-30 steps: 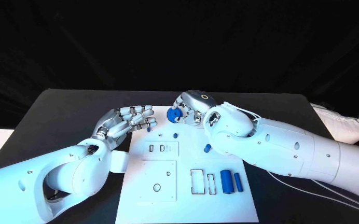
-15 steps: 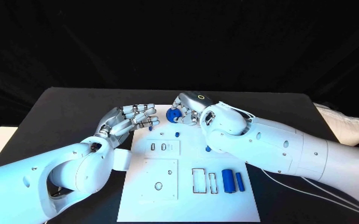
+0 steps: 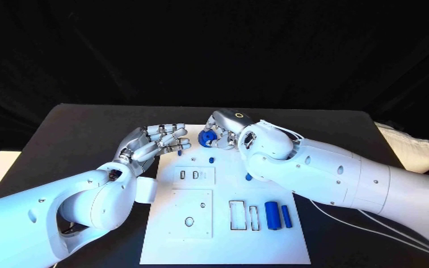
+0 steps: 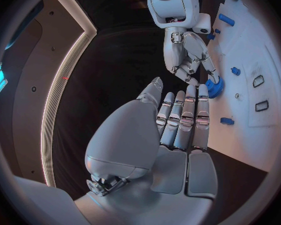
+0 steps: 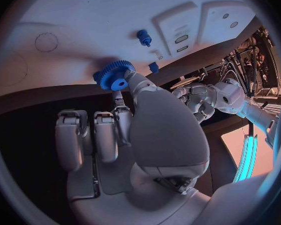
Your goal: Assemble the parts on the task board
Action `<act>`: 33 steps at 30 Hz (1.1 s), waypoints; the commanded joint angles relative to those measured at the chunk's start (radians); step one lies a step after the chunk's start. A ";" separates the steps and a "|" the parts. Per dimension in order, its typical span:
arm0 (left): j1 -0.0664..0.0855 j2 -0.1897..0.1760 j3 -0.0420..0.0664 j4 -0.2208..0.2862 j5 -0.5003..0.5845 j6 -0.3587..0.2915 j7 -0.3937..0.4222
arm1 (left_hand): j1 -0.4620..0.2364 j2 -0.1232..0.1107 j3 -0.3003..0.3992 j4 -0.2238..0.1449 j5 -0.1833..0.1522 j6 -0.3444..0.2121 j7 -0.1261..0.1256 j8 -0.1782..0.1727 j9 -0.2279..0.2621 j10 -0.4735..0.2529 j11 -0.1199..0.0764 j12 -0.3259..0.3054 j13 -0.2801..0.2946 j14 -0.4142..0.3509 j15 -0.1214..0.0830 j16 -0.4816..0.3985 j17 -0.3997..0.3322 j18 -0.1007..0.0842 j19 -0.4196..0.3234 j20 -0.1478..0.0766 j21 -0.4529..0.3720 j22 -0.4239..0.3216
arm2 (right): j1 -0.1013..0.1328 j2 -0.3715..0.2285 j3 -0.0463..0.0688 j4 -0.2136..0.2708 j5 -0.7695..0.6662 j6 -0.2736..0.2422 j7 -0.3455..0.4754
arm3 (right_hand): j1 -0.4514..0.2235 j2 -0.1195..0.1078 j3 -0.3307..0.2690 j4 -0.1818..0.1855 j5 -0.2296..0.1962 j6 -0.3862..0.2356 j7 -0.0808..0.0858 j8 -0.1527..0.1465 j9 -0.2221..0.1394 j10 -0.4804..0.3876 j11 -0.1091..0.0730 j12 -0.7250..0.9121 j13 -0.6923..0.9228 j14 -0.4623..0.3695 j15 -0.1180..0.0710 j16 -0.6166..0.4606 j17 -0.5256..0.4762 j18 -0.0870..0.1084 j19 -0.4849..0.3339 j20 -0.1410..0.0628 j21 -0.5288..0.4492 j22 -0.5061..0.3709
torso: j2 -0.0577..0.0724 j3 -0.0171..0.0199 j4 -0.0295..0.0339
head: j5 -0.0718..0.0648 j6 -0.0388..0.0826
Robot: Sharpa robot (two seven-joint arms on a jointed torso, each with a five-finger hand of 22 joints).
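Observation:
The white task board [image 3: 224, 243] lies in the middle of the table. At its far edge my right hand [image 3: 227, 128] pinches a blue gear [image 3: 207, 138] in its fingertips; the right wrist view shows the gear [image 5: 113, 76] at the fingertips of that hand [image 5: 137, 125], just off the board [image 5: 84, 15]. My left hand [image 3: 157, 141] is open, fingers stretched toward the gear, close to it but apart. In the left wrist view the left hand [image 4: 178, 122] points at the gear [image 4: 215, 87] held by the right hand [image 4: 187, 60].
A small blue peg [image 3: 212, 160] stands on the board near the far slots, with another small blue piece [image 3: 248, 177] to its right. Two blue cylinders [image 3: 271, 214] [image 3: 285, 216] lie at the board's right beside rectangular slots. A tiny blue piece [image 3: 181, 153] sits by my left fingertips.
The right arm has drawn slightly to the left, still holding the gear at the board's far edge. The left hand has barely moved.

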 commanded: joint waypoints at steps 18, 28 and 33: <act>0.001 0.002 0.001 0.000 0.002 0.018 0.004 | -0.009 0.002 0.006 0.002 0.001 -0.004 0.017 -0.003 -0.001 -0.004 0.001 0.000 -0.001 0.006 -0.001 -0.003 0.002 0.012 0.008 0.002 -0.007 -0.001 | -0.004 0.000 -0.008 -0.007 0.004 0.019 0.002 | -0.041 -0.015 -0.002 0.008 -0.012 -0.028 0.013 -0.015 -0.005 -0.011 0.016 -0.032 0.053 0.078 0.013 -0.011 0.132 -0.015 0.012 0.013 0.001 0.133 | 0.000 -0.0007 0.0014 | -0.002 -0.001; 0.001 0.002 0.001 0.000 0.002 0.018 0.002 | -0.009 0.001 0.008 0.000 0.001 -0.004 0.017 -0.003 -0.001 -0.004 0.001 0.000 -0.001 0.006 -0.001 -0.003 0.002 0.012 0.008 0.002 -0.007 -0.001 | -0.004 0.000 -0.010 -0.013 0.013 -0.003 -0.004 | -0.089 -0.039 -0.074 0.058 -0.096 -0.189 0.037 -0.014 -0.010 -0.062 0.039 -0.145 -0.030 0.073 0.033 -0.025 0.109 -0.010 -0.005 0.032 -0.010 0.111 | 0.000 -0.0005 0.0002 | -0.002 -0.001; 0.001 0.002 0.001 -0.002 0.002 0.015 0.002 | -0.010 0.001 0.008 0.000 0.001 -0.004 0.017 -0.003 -0.001 -0.004 0.001 0.000 -0.001 0.006 -0.001 -0.003 0.002 0.012 0.008 0.002 -0.007 -0.001 | -0.004 0.000 -0.011 -0.015 0.020 0.009 -0.003 | -0.136 -0.007 -0.121 0.115 -0.038 -0.131 0.032 0.006 0.001 -0.067 0.036 -0.162 -0.042 0.072 0.032 -0.028 0.104 -0.008 -0.011 0.034 -0.014 0.103 | 0.000 0.0001 0.0013 | -0.002 -0.002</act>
